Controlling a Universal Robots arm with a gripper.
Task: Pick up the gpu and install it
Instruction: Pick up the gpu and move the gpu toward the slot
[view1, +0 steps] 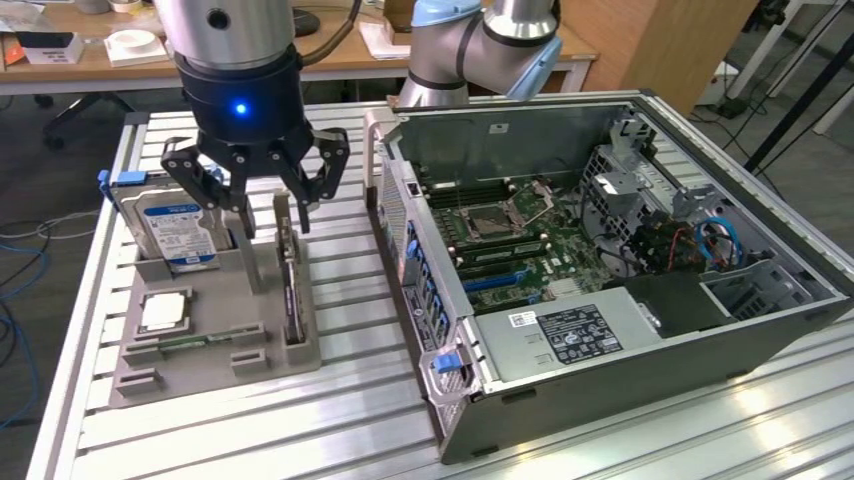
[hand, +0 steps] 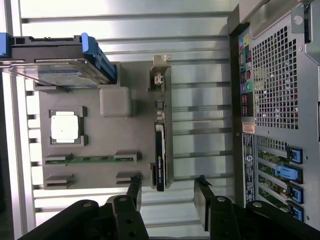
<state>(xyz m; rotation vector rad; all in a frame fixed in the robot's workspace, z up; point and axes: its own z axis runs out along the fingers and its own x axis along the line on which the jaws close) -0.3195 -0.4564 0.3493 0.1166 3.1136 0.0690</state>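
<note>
- Your fingers (view1: 320, 170) (hand: 202, 200) are spread wide and hold nothing. They hover just above the holder (view1: 200, 372) (hand: 136, 135), one on each side of the gpu's line.
- The gpu (view1: 287, 270) (hand: 160, 150) stands on edge in a slot on the holder's side nearest the case (view1: 747, 345), probably so its top edge is free for a pinch from above.
- The drive (view1: 167, 225) (hand: 55, 72) stands at the holder's corner away from the case, apart from the gpu.
- The case lies open beside the holder, board facing up.
</note>
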